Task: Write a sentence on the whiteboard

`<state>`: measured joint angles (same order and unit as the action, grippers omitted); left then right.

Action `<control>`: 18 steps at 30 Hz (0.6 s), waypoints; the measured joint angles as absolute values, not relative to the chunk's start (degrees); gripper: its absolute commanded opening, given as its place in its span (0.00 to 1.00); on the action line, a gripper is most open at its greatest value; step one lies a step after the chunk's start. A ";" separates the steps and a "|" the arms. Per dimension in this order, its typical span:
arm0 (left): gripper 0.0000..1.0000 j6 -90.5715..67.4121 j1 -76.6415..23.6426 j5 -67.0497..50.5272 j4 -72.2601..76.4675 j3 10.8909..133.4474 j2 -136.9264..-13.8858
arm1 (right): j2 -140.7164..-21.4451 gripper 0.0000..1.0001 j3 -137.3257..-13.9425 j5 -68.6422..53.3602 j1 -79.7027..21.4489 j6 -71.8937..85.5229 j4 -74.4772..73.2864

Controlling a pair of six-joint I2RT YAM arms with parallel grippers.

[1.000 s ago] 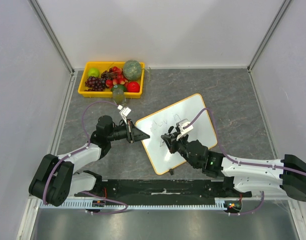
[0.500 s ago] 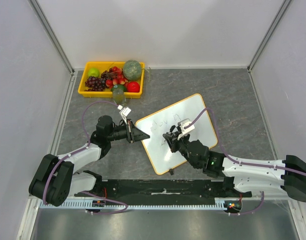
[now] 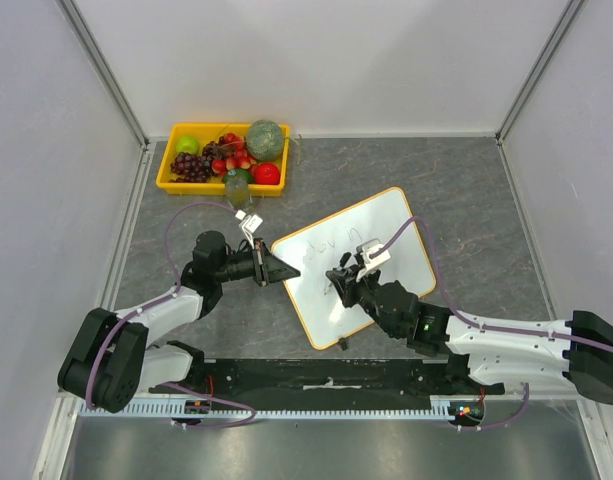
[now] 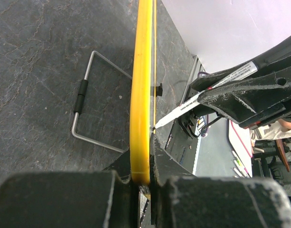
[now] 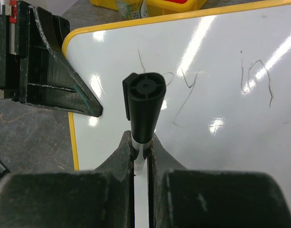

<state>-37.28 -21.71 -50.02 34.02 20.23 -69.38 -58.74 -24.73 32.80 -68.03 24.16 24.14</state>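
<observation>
**Whiteboard clamped, marker gripped above it**

The flat white whiteboard (image 3: 391, 235) with its thin orange-yellow frame is held skewed above the middle of the grey stone-patterned tabletop (image 3: 466, 180). The sentence (image 5: 183, 95) is a few thin dark strokes. The left gripper (image 4: 144, 176) pinches the board's left frame edge. The right gripper (image 5: 140, 145) is clamped on a black-capped white marker (image 5: 143, 102) over the board. A yellow plastic fruit tray (image 3: 169, 170) sits well apart, far left.

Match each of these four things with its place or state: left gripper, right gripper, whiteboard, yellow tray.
1 left gripper
2 right gripper
3 whiteboard
4 yellow tray

a holds fruit, far left corner
b shut on the marker
c bears faint handwriting
d clamped on the whiteboard's edge

Pairs: 1-d, 2-b, 3-c, 4-a
</observation>
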 measured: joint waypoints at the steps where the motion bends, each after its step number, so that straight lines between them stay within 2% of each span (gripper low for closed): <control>1: 0.02 -37.28 -21.71 -50.02 34.02 20.23 -69.38 | -58.87 0.00 -24.71 32.51 -68.03 24.36 24.18; 13: 0.02 -37.28 -21.71 -50.06 34.06 20.23 -69.36 | -60.82 0.00 -24.71 29.32 -67.83 26.24 25.17; 18: 0.02 -37.28 -21.71 -50.13 34.22 20.23 -69.36 | -57.87 0.00 -24.16 25.36 -63.61 28.42 23.88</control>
